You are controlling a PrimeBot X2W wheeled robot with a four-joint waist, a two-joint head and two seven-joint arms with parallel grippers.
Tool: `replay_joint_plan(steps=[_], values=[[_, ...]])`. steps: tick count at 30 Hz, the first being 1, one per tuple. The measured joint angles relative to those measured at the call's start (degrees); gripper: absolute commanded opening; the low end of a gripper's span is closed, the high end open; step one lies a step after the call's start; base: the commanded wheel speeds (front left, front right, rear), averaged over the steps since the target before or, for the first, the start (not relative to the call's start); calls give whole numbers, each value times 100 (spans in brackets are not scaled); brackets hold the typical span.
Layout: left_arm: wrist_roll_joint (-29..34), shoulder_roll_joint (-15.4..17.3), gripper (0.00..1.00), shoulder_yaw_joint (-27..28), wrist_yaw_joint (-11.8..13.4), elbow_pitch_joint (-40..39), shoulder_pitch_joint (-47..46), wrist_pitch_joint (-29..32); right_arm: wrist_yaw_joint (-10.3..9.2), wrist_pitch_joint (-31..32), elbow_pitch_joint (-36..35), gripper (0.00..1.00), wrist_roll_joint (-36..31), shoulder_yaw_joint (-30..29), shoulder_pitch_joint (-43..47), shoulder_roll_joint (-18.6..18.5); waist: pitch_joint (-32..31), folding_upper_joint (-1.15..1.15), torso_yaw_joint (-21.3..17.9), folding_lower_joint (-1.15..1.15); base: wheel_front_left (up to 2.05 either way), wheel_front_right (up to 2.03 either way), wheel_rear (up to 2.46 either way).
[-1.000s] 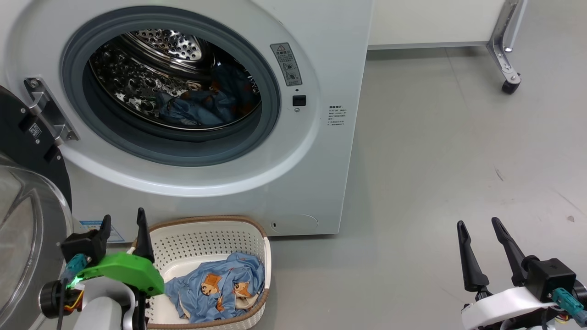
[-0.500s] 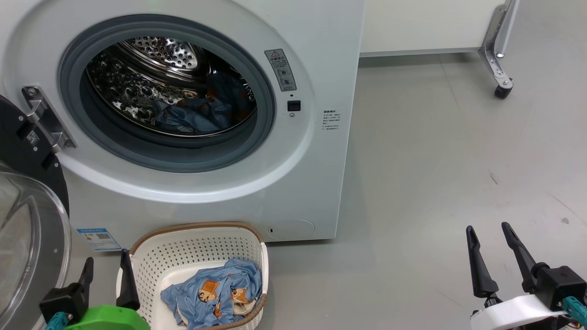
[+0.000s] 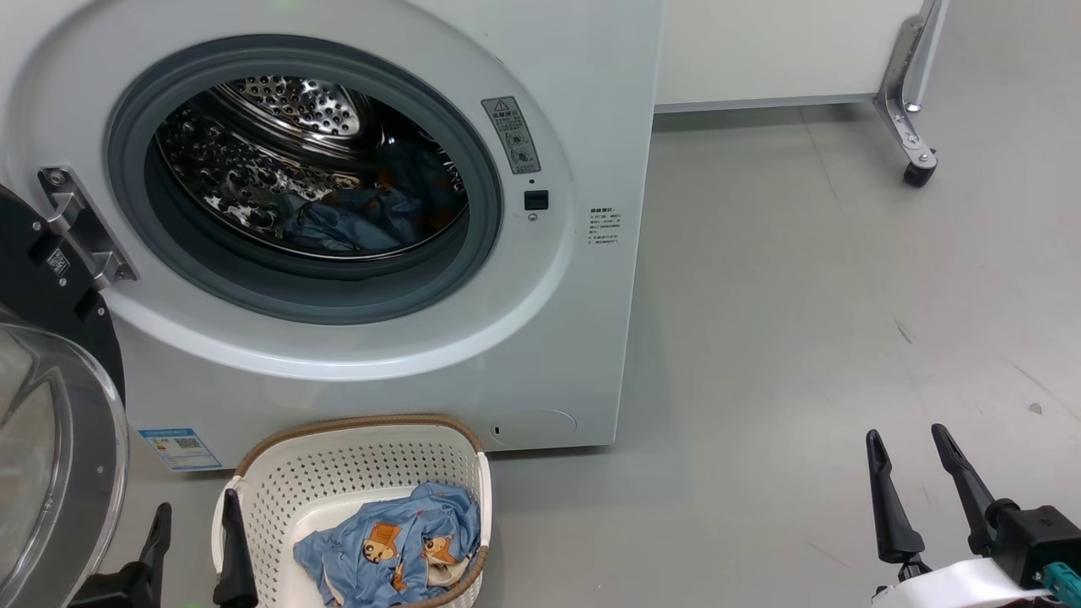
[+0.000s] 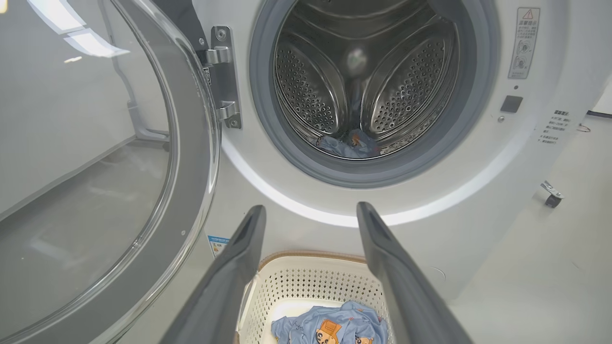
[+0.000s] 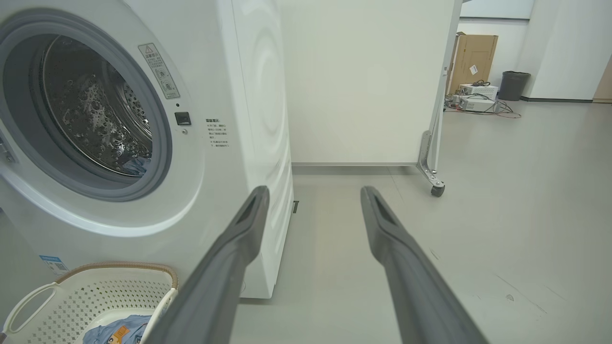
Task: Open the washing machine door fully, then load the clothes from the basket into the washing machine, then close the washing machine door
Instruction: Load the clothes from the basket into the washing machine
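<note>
The white washing machine (image 3: 557,355) stands with its door (image 3: 51,473) swung wide to the left, glass bowl facing out. One blue garment (image 3: 346,224) lies in the steel drum. The cream basket (image 3: 355,473) sits on the floor below the opening, holding blue clothes (image 3: 397,545) printed with orange figures. My left gripper (image 3: 194,515) is open and holds nothing, low at the basket's left side; in its wrist view the left gripper (image 4: 310,210) points at the machine's front above the basket (image 4: 306,282). My right gripper (image 3: 906,439) is open over bare floor, far right.
A white partition on a metal leg with a caster (image 3: 916,169) stands behind, to the right of the machine. Grey floor (image 3: 802,338) stretches right of the machine. A cardboard box (image 5: 471,57) and a dark bin (image 5: 512,85) sit far back.
My left gripper has moved level to the bottom edge of the head view, still open. The head camera has shifted a little. Basket and clothes lie as before.
</note>
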Motion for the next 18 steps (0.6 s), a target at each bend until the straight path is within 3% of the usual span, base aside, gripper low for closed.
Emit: replay_joint_plan(steps=[18], values=[[-14,22,100,-281,-34,-603,394,-14,0,0,-142,100,0,158,9,53,275,0,-98,0,0,0,0]])
